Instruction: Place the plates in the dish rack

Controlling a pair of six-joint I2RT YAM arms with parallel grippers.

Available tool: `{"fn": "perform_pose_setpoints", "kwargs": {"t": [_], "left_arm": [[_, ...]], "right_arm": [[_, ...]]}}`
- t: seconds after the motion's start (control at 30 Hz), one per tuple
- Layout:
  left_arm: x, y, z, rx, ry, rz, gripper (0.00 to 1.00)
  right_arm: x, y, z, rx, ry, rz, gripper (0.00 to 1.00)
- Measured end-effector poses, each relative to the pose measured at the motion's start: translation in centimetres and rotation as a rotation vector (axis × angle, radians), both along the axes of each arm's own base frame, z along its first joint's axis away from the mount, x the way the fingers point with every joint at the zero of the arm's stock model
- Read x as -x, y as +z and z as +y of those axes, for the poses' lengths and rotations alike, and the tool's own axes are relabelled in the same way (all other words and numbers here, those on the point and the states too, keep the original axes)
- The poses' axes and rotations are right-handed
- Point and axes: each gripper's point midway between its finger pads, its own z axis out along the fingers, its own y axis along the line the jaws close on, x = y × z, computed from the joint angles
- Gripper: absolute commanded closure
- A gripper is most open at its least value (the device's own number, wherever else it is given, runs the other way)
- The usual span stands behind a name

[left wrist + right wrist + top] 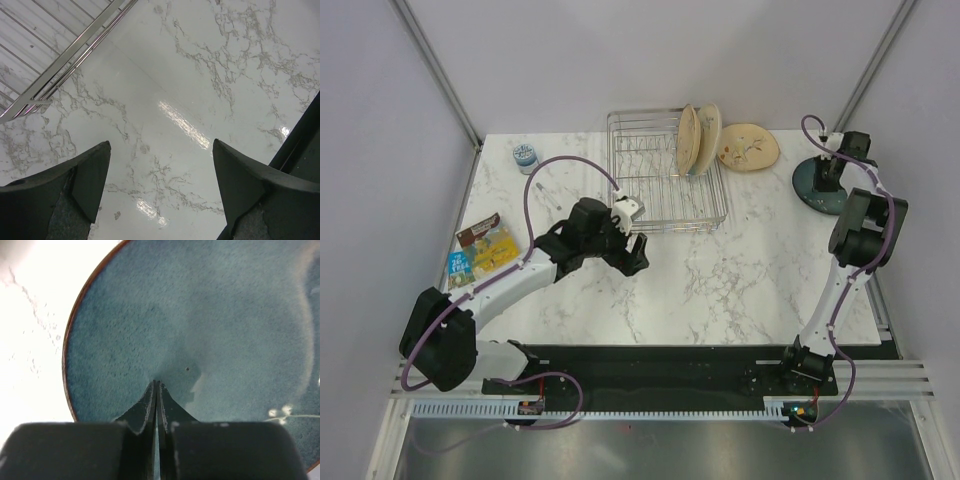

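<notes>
The wire dish rack (650, 185) stands at the back middle; its corner shows in the left wrist view (55, 65). Two plates stand on edge at its right end, a cream-tan one (687, 140) and a paler one (709, 130). A cream-tan leaf-sprig plate (748, 147) lies flat right of the rack. The dark teal-grey plate (812, 188) lies flat at the far right and fills the right wrist view (200, 325). My right gripper (832, 172) is shut and empty, its tips (157, 383) down at the plate's surface. My left gripper (635, 255) hangs open and empty (161, 145) over bare marble by the rack's front edge.
A small blue-lidded jar (525, 157) stands left of the rack. Snack packets (483, 249) lie at the table's left edge. A black strip (670, 362) runs along the near edge between the arm bases.
</notes>
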Motion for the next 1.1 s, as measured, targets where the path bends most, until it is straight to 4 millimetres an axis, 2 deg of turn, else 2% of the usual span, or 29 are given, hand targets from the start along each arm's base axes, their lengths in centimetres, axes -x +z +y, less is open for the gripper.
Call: {"fn": "perform_pose_setpoints", "kwargs": {"t": [0.17,0.33,0.4,0.47,0.57,0.63,0.83,1.0,1.03,1.07,1.1], "left_arm": [[0.2,-0.2,0.1,0.005,0.005,0.004,0.1],[0.6,-0.4,0.3,0.01,0.008,0.007,0.1],[0.7,-0.4,0.4,0.012,0.012,0.01,0.1],[0.9,-0.4,0.5,0.017,0.016,0.011,0.1],[1.0,-0.4,0.6,0.02,0.02,0.014,0.1],[1.1,-0.5,0.6,0.023,0.021,0.014,0.1],[1.6,-1.0,0.9,0.023,0.024,0.019,0.1],[1.8,-0.8,1.1,0.026,0.027,0.012,0.09],[1.7,-0.8,1.1,0.027,0.027,0.011,0.09],[1.7,-0.8,1.1,0.027,0.028,0.009,0.09],[1.7,-0.8,1.2,0.026,0.032,0.006,0.07]], "right_arm": [[1.5,-0.1,1.0,-0.013,0.062,0.038,0.95],[5.0,-0.6,2.8,-0.004,0.146,0.116,0.94],[6.3,-0.6,4.0,0.005,0.191,0.146,0.93],[8.9,-1.5,6.3,-0.011,0.252,0.224,0.93],[10.7,-1.5,8.5,-0.013,0.32,0.276,0.92],[11.5,-1.6,9.3,-0.016,0.349,0.305,0.92],[12.0,-1.5,9.6,-0.037,0.359,0.318,0.91],[12.5,-1.4,9.7,-0.012,0.388,0.325,0.76],[12.9,-1.3,9.7,0.012,0.401,0.329,0.7],[13.6,-1.3,9.7,0.045,0.419,0.335,0.59],[14.3,-1.2,9.7,0.085,0.439,0.33,0.55]]}}
